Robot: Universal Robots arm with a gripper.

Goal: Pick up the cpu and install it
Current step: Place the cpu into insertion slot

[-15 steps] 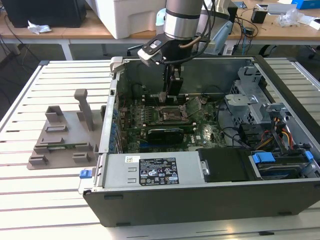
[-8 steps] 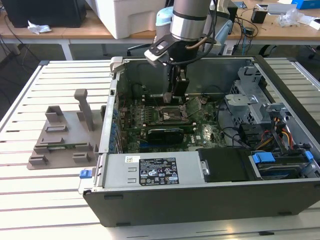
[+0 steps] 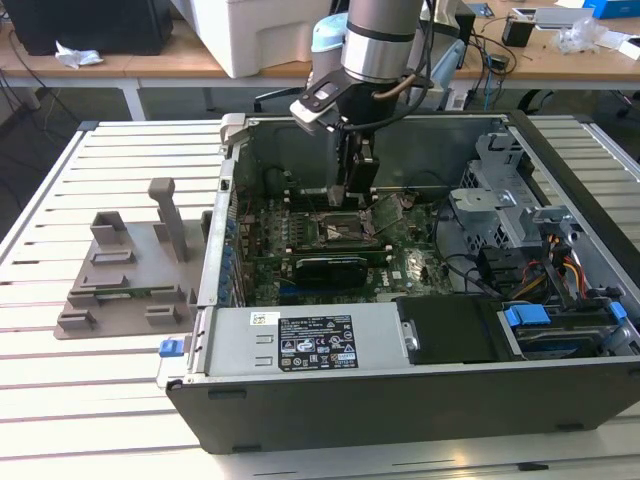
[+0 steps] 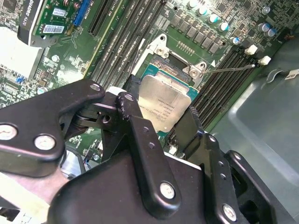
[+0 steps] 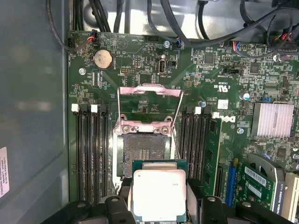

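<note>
The claw (image 3: 354, 203) is pinching the cpu (image 5: 160, 195) by opposite edges, chip flat, socket (image 3: 342, 229) just off at six o'clock in the exterior view.

Silver-grey cylindrical arm (image 3: 380, 40) with black band (image 3: 379, 35), black cables (image 3: 425, 78) alongside, black jointed tool (image 4: 161, 114) with silver screws (image 4: 168, 190)

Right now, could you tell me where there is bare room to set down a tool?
The white slatted table is bare between the grey plastic holder and its near edge, and at the exterior view's left of the holder. Inside the black computer case it is crowded: the gripper holds the silvery square cpu over the socket.
</note>
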